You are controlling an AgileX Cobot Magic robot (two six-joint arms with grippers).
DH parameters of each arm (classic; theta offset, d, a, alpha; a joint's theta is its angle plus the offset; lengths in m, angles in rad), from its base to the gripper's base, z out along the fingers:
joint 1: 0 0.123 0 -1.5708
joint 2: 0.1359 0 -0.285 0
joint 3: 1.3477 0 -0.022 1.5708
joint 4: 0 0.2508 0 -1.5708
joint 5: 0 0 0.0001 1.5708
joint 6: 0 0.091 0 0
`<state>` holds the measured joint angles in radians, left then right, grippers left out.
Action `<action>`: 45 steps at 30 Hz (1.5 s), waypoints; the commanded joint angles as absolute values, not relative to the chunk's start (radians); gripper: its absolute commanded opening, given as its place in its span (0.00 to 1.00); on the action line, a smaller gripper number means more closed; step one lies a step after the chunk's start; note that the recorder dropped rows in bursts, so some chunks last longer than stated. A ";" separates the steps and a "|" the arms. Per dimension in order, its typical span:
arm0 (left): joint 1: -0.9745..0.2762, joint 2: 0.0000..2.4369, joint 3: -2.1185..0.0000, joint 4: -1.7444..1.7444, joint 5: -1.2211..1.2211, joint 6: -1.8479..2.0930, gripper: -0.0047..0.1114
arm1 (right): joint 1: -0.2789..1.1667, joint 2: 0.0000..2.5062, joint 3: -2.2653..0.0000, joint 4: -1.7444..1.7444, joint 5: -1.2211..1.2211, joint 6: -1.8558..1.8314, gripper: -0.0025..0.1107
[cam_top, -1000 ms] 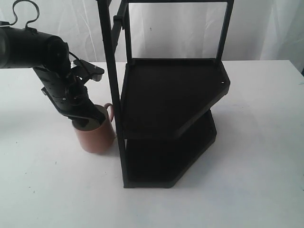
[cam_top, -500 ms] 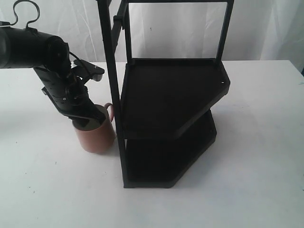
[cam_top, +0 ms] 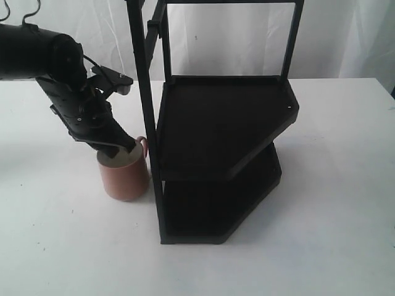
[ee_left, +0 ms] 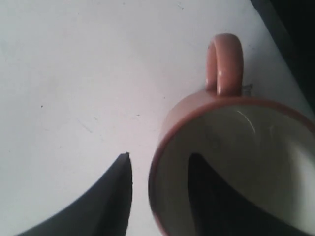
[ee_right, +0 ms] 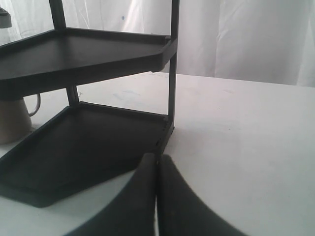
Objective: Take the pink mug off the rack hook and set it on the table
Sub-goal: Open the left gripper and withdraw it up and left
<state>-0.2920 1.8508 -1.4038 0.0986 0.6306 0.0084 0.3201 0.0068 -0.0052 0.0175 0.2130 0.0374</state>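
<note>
pink mug (cam_top: 125, 177): dusty pink, cream inside, is set upright on table (cam_top: 62, 246), handle is turned toward rack (cam_top: 222, 123) | rack hook (cam_top: 152, 27): short black peg, is left bare | table: white, specked

The rack (cam_top: 222, 123) runs off the top of the exterior view, and the left arm (cam_top: 31, 52) off its left side. The left gripper (cam_top: 120, 148) covers the mug's (cam_top: 125, 179) far rim. The handle (cam_top: 143, 143) shows only partly beside the rack's post (cam_top: 150, 148). Both wrist views crop the mug at an edge. In the right one the upper shelf hides the top of it.
</note>
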 commanded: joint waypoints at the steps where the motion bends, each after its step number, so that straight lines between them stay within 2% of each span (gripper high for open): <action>1: -0.290 1.792 -1.409 0.090 0.712 0.000 0.41 | 0.314 0.000 0.000 0.007 0.209 0.040 0.02; 16: -0.290 1.647 -1.409 0.090 0.799 0.007 0.40 | 0.314 0.000 0.000 0.007 0.209 0.042 0.02; 19: -0.290 1.622 -1.409 0.087 0.820 0.007 0.33 | 0.314 0.000 0.000 0.007 0.209 0.042 0.02; 25: -0.290 1.572 -1.409 0.076 0.886 0.007 0.04 | 0.314 0.000 0.000 0.007 0.209 0.042 0.02; 31: -0.290 1.484 -1.350 0.061 0.891 0.000 0.04 | 0.314 0.000 0.000 0.007 0.209 0.042 0.02; 45: -0.290 1.002 -0.865 -0.045 0.542 -0.032 0.04 | 0.314 0.000 0.000 0.007 0.209 0.042 0.02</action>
